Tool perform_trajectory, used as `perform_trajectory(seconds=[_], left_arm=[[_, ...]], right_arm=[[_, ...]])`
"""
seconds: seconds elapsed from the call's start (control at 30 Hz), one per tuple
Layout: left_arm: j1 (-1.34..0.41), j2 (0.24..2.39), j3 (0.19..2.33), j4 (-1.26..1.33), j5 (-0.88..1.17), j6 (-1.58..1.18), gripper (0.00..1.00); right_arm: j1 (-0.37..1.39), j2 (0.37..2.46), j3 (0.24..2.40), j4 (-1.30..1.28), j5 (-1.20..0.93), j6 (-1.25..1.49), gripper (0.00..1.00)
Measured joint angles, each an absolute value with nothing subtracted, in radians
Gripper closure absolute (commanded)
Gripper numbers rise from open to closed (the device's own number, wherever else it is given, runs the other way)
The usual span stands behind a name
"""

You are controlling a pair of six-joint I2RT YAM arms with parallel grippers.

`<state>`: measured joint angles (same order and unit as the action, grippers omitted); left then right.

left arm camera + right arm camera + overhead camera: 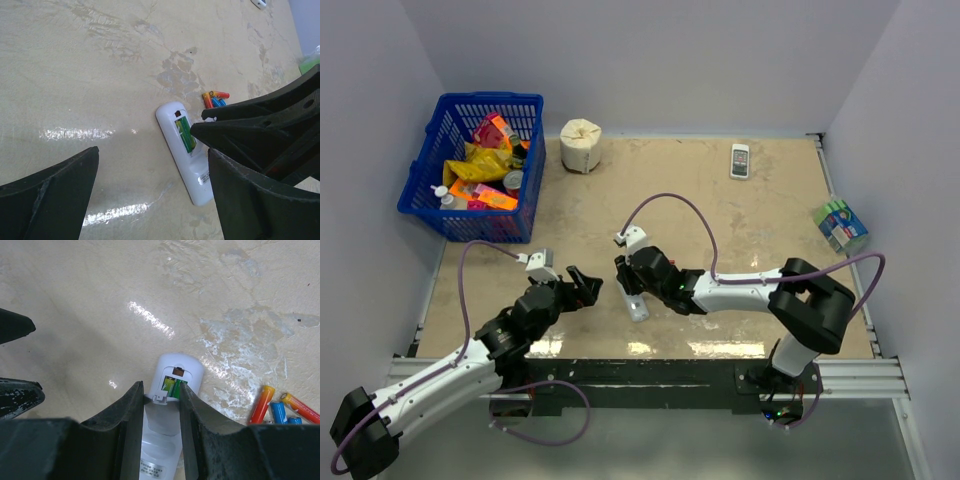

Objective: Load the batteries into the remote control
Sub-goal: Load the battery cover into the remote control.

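Plastic, smooth and silver-white, forms the remote control (637, 305). It is a slim bar with rounded ends, lying back-up a little in from the middle of the worktop's (740, 225) near edge. Its compartment is uncovered, showing glossy green batteries (184, 134) seated inside under a small brass contact. Loose batteries (276, 408), tiny cylinders in orange, red and blue, lie in a cluster just beside the remote's rounded end.

The right hand (160, 387) reaches in from the right, low over the remote, with its matte black fingers (127, 420) narrowed on either side of a white battery cover (162, 412) with a little clip tab. They appear to pinch it, though I cannot tell whether the piece is free of the remote's body. The left hand (152, 151) hovers just left of the remote, angled toward it, fingers spread wide and holding nothing.

The worktop is a glossy beige slab, mottled like stone, with streaks of glare. Pale lilac walls close it in on three sides. A blue lattice basket (430, 190) of packets fills the far left corner, with a cream roll (581, 145) beside it. A short white handset (740, 160) lies near the far edge, and a green-and-blue pack (842, 224) sits at the right edge.
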<state>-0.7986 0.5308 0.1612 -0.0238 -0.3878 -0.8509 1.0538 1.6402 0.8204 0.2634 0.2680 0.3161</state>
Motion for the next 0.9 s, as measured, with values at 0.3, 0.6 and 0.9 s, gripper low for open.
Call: perform_trajectory(seconds=[0.3, 0.6, 0.9], left_arm=[[-0.799, 0.53, 0.161, -0.024, -0.388, -0.853, 0.06], [-0.799, 0.528, 0.161, -0.025, -0.388, -0.853, 0.06], [-0.799, 0.524, 0.161, -0.024, -0.389, -0.852, 0.06]], right_arm=[[1.055, 1.66, 0.82, 0.283, 0.272, 0.364, 0.79], [1.054, 1.664, 0.82, 0.291, 0.279, 0.377, 0.79], [1.055, 1.665, 0.82, 0.291, 0.278, 0.356, 0.71]])
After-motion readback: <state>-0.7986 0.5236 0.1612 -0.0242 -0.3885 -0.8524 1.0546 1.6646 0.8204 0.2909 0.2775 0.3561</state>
